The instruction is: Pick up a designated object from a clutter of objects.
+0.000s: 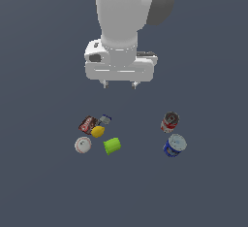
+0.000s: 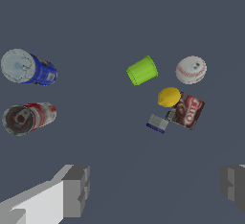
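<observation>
Everywhere, plain dark slate floor [image 1: 38, 187] surrounds blue can [image 1: 174, 145] and clutter.

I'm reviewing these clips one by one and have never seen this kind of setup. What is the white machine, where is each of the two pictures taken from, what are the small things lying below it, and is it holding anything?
These are simulator renders. The white machine is a robot arm ending in a gripper with two fingers. One picture comes from a camera off the arm; the other from a camera on the wrist, looking down past the grey fingers.

On the dark surface lie two groups. On the exterior view's right: a blue can with a pale lid, which is the one to pick up, and a red-and-white can beside it. On the exterior view's left: a baseball, a lime-green cup on its side, a lemon, a red-brown box and a small blue-grey item.

The gripper is open, above the objects, and holds nothing.
</observation>
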Controlling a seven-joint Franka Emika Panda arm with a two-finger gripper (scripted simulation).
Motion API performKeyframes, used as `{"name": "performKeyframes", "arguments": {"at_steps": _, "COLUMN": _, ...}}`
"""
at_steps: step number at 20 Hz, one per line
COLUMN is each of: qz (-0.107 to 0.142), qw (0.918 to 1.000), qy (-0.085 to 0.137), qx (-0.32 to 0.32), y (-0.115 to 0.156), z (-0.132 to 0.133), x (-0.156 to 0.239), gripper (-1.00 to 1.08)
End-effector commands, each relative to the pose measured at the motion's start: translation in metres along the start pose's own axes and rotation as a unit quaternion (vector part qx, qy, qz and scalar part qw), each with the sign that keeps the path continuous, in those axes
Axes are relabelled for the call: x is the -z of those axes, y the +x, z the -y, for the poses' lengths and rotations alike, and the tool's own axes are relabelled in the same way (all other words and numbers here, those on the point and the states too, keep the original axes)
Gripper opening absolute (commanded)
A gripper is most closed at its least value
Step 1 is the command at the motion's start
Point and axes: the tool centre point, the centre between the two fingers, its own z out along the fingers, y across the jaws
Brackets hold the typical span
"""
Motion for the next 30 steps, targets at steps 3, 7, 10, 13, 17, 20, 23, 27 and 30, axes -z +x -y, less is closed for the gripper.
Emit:
{"name": "performKeyframes", "arguments": {"at_steps": 3, "qz": 0.001, "qw": 1.0000, "qy": -0.001, "qx": 0.000, "y": 0.000, "z": -0.001, "x": -0.001, "gripper": 1.00}}
{"name": "performKeyframes", "arguments": {"at_steps": 7, "qz": 0.009, "qw": 0.9999, "qy": -0.008, "qx": 0.004, "y": -0.003, "z": -0.010, "x": -0.007, "gripper": 1.00}}
{"name": "performKeyframes", "arguments": {"at_steps": 10, "qz": 0.014, "qw": 0.9998, "qy": -0.011, "qx": 0.006, "y": -0.004, "z": -0.015, "x": -0.011, "gripper": 1.00}}
{"name": "performKeyframes", "arguments": {"at_steps": 13, "qz": 0.013, "qw": 0.9998, "qy": -0.011, "qx": 0.006, "y": -0.004, "z": -0.015, "x": -0.010, "gripper": 1.00}}
{"name": "performKeyframes", "arguments": {"at_steps": 17, "qz": 0.013, "qw": 0.9998, "qy": -0.011, "qx": 0.007, "y": -0.002, "z": -0.013, "x": -0.011, "gripper": 1.00}}
{"name": "performKeyframes", "arguments": {"at_steps": 20, "qz": 0.012, "qw": 0.9998, "qy": -0.012, "qx": 0.011, "y": 0.003, "z": -0.008, "x": -0.014, "gripper": 1.00}}
{"name": "performKeyframes", "arguments": {"at_steps": 23, "qz": 0.010, "qw": 0.9997, "qy": -0.013, "qx": 0.016, "y": 0.012, "z": 0.002, "x": -0.019, "gripper": 1.00}}
{"name": "performKeyframes", "arguments": {"at_steps": 27, "qz": 0.005, "qw": 0.9995, "qy": -0.015, "qx": 0.027, "y": 0.029, "z": 0.021, "x": -0.029, "gripper": 1.00}}
{"name": "performKeyframes", "arguments": {"at_steps": 30, "qz": 0.001, "qw": 0.9991, "qy": -0.016, "qx": 0.038, "y": 0.044, "z": 0.040, "x": -0.040, "gripper": 1.00}}
